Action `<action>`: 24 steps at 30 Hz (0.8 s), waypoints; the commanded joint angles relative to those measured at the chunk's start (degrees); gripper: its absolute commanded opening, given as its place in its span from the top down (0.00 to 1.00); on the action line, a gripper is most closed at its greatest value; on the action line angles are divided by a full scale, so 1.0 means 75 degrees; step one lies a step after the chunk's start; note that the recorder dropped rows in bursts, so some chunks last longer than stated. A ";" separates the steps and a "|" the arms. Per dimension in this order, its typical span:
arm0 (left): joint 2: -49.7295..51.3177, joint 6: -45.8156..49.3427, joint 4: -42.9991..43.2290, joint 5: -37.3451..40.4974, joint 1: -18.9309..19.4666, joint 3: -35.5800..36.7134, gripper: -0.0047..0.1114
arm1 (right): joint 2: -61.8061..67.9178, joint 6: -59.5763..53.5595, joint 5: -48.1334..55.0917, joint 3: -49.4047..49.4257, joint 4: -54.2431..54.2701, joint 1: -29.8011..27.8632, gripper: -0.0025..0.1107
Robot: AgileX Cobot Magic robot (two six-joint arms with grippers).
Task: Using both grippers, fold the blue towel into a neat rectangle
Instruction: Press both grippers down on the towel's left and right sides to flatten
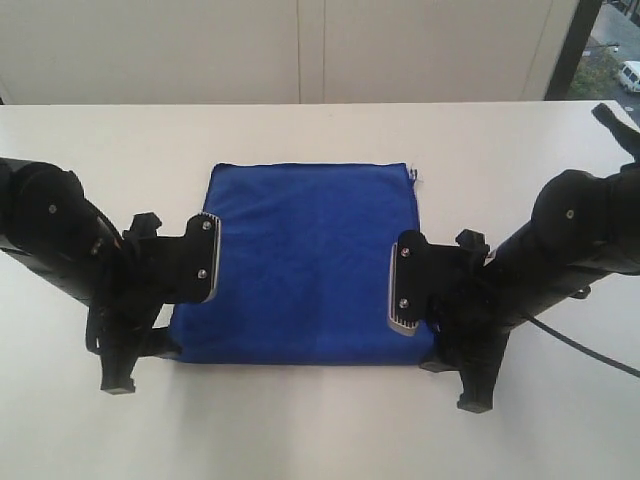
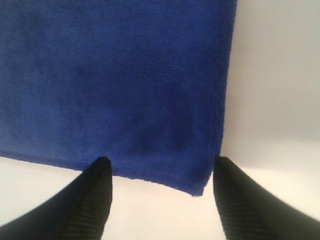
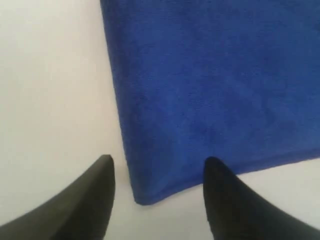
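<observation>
The blue towel (image 1: 310, 260) lies flat on the white table (image 1: 320, 430) as a folded, near-square shape, with a small white tag (image 1: 415, 175) at its far right corner. My left gripper (image 1: 145, 360) hovers at the towel's near left corner. In the left wrist view the left gripper (image 2: 161, 161) is open, and that corner of the towel (image 2: 125, 75) lies below the gap between its fingers. My right gripper (image 1: 455, 380) hovers at the near right corner. The right gripper (image 3: 159, 160) is open too, with the towel (image 3: 210, 75) corner lying loose beneath it.
The table's far edge meets a pale wall (image 1: 300, 50). A black strap-like part of the right arm shows at the far right edge. Both arms angle in from the sides, each with a silver-edged camera block (image 1: 208, 258) over the towel's side edge.
</observation>
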 commanded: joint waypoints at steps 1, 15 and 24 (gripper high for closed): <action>-0.0021 0.0205 -0.0232 0.0160 -0.0056 0.0049 0.40 | 0.0002 -0.0104 0.0042 0.0022 0.0068 0.0005 0.52; 0.0239 0.0696 -0.0425 0.0209 -0.0056 0.0049 0.40 | 0.0169 -0.0119 -0.0008 0.0022 0.0068 0.0005 0.52; 0.0329 0.0696 -0.0437 0.0026 -0.0056 0.0049 0.40 | 0.0478 -0.0119 -0.0172 0.0022 0.0096 0.0005 0.52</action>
